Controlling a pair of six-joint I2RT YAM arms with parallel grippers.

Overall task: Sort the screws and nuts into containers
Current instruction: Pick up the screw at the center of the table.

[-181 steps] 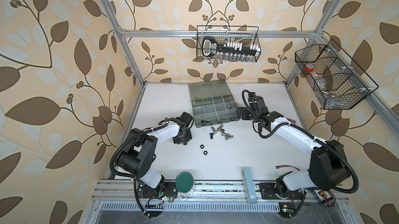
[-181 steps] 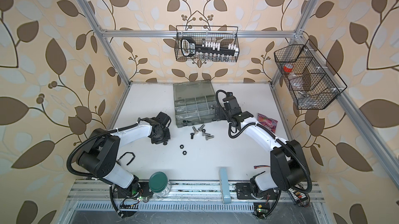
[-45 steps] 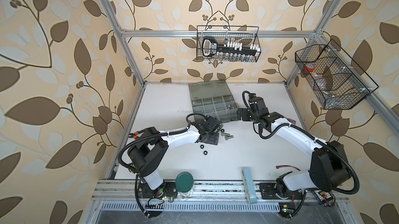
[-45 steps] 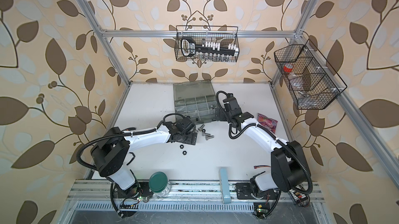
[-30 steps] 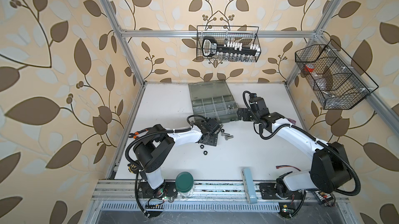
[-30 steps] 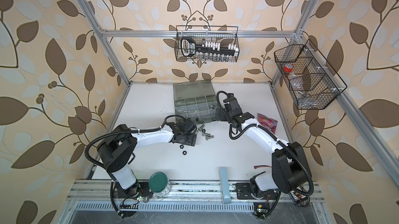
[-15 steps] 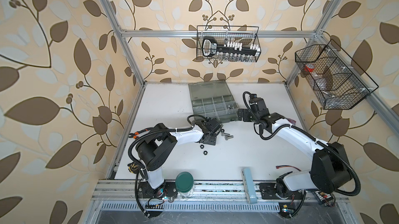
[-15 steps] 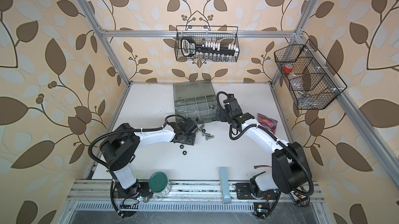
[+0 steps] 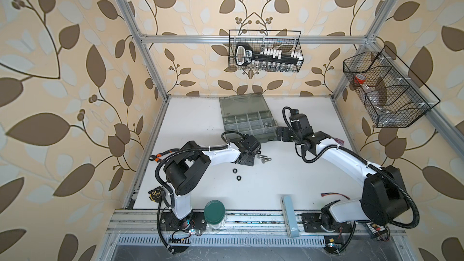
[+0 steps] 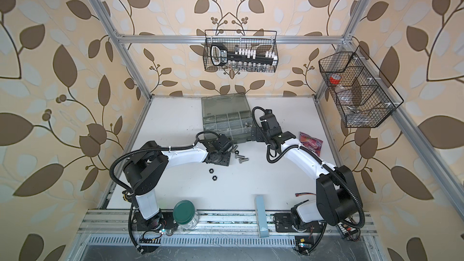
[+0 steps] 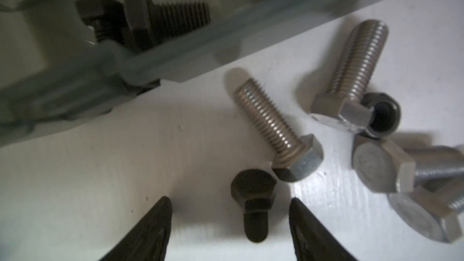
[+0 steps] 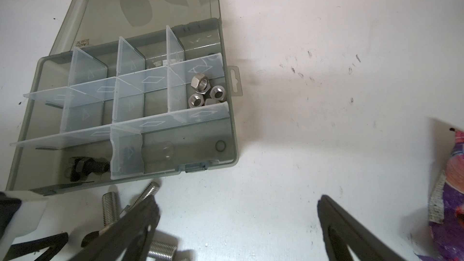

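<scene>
The left jaws, swung in from the side, are narrowing around a black screw (image 11: 253,202) lying on the bench (image 11: 100,184) by the case (image 11: 175,53), not gripping yet; a pickup looks imminent. The right jaws are hanging open, empty.

silver screws (image 11: 276,131) 4 | loose black screw (image 11: 253,204) 1 | silver nuts (image 12: 198,83) 4 | black nuts (image 9: 235,170) 3
</scene>
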